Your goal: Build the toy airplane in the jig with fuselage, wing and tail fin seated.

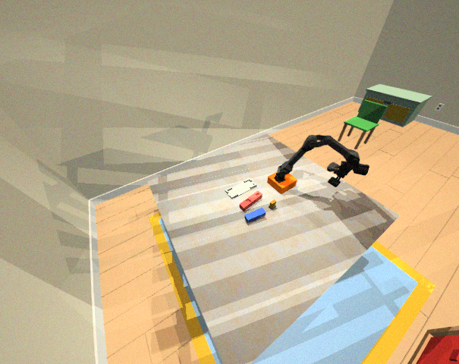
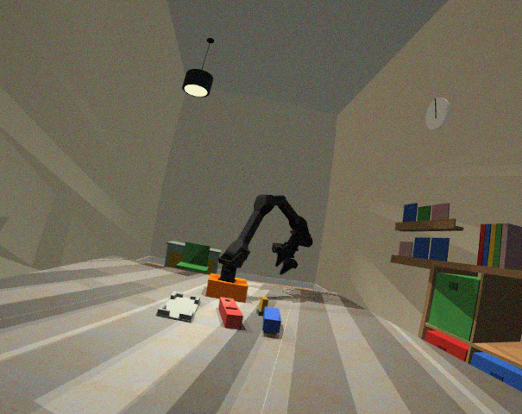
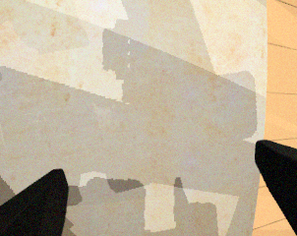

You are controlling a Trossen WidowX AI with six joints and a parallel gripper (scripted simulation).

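Note:
The red fuselage (image 1: 250, 200) (image 2: 230, 313) lies on the table beside the jig, with dark sockets in its top. The pale jig (image 1: 240, 189) (image 2: 179, 306) with dark corner pieces is empty. The blue wing (image 1: 255, 214) (image 2: 271, 321) lies apart from the fuselage. The small yellow tail fin (image 1: 272, 203) (image 2: 263, 304) stands between the wing and the robot base. Whether any tab is under the wing or fin is too small to tell. My gripper (image 1: 332, 175) (image 2: 280, 260) (image 3: 162, 165) is open and empty, high above the table on the far side of the base from the jig.
The orange robot base (image 1: 281, 182) (image 2: 227, 287) stands near the jig, the fuselage and the tail fin. The striped table top (image 1: 284, 254) (image 3: 168, 123) ends at an edge to the right in the wrist view, with wooden floor (image 3: 286, 74) beyond it.

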